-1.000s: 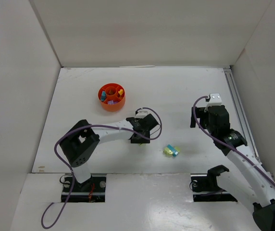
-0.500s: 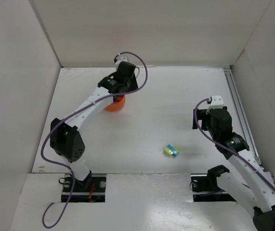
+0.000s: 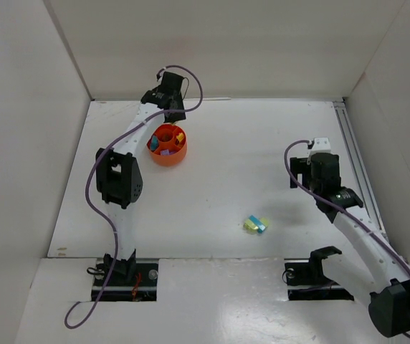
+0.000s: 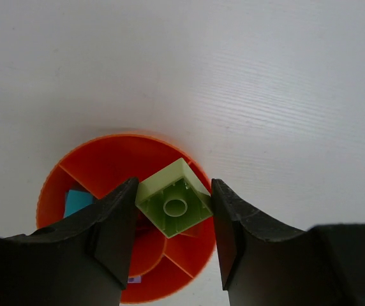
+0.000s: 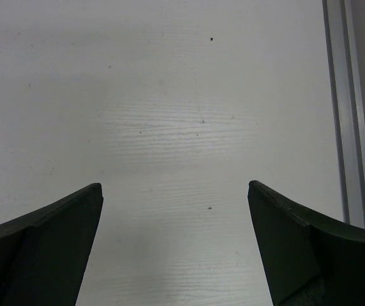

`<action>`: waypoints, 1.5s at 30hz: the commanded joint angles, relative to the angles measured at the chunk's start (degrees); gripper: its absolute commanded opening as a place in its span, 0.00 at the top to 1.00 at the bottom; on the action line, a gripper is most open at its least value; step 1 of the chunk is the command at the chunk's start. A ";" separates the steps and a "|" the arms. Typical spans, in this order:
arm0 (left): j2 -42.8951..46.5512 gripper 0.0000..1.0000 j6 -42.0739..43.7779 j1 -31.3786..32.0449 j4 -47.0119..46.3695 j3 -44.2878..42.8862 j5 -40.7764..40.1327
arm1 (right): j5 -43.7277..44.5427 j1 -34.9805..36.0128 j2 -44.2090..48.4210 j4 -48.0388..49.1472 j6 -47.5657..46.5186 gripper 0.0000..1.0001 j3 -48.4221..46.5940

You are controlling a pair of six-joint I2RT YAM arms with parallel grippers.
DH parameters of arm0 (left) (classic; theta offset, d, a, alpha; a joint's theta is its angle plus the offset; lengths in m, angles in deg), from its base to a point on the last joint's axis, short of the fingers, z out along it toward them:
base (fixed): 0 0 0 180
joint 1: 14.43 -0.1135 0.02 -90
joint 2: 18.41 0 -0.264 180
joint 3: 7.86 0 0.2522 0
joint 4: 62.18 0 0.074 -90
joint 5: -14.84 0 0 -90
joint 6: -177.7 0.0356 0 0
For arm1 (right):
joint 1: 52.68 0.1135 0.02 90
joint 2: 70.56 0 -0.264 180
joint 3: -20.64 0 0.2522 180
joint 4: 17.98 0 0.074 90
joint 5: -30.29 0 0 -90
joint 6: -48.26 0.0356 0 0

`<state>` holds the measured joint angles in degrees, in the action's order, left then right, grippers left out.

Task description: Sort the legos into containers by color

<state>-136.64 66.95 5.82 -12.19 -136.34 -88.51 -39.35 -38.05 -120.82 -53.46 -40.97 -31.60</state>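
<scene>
My left end effector [image 4: 173,209] pinches a lime lego [image 4: 171,193] over the dish [image 4: 42,201], ready to drop; next I likely centre over a free compartment [image 4: 128,156] and release, right end effector [image 5: 174,185] wide.

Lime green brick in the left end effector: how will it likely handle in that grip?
Likely rigid: the lime green brick shows straight edges while squeezed by the left end effector. Probably light, being far smaller than the dish. Its smooth plastic sides might slip.
</scene>
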 commanded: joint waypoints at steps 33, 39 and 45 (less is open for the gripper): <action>-4.55 0.51 10.91 -3.38 2.70 -0.77 2.10 | -6.65 -6.46 -10.12 6.86 -5.52 0.00 -5.55; -2.63 0.44 9.77 -3.38 2.71 -0.77 2.09 | -7.35 -6.46 -9.59 6.86 -5.52 0.00 -5.55; 2.21 0.33 9.77 -3.38 2.71 -3.40 1.57 | -10.52 -6.46 -6.61 6.86 -7.28 0.00 -5.55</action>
<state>-141.19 76.87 2.46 -9.83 -136.43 -86.15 -47.81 -44.10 -130.02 -49.28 -47.15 -34.66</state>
